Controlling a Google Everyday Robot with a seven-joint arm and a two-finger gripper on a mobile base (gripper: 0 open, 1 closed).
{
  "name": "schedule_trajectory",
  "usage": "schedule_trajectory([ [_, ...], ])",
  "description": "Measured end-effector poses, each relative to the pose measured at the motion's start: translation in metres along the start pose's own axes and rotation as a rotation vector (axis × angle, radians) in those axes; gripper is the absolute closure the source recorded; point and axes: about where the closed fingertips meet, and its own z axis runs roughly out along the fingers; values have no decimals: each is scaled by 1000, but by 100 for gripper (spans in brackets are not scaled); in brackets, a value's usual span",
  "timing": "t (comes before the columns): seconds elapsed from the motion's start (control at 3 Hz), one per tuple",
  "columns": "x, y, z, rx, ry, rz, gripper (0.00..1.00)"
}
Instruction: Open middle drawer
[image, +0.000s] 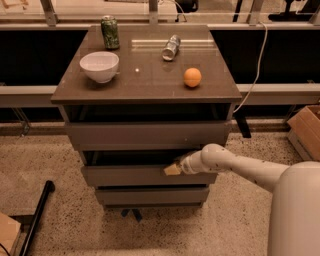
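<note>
The grey-brown cabinet (145, 97) has three drawers. The middle drawer (130, 176) is the second flat handleless front; it stands a little forward of the cabinet, with a dark gap above its top edge. My gripper (172, 169) reaches in from the right on a white arm (235, 165). Its tan tip sits at the top edge of the middle drawer's front, right of centre. The top drawer (145, 134) is above it and the bottom drawer (150, 195) below.
On the cabinet top stand a white bowl (99, 66), a green can (110, 32), a silver can lying on its side (171, 47) and an orange (192, 77). A cardboard box (306, 131) sits right. A black bar (35, 217) lies on the floor left.
</note>
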Motion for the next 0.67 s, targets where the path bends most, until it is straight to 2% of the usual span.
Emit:
schedule_trajectory([
  [0.33, -2, 0, -2, 0, 0, 0, 100],
  [0.67, -3, 1, -3, 0, 0, 0, 0],
])
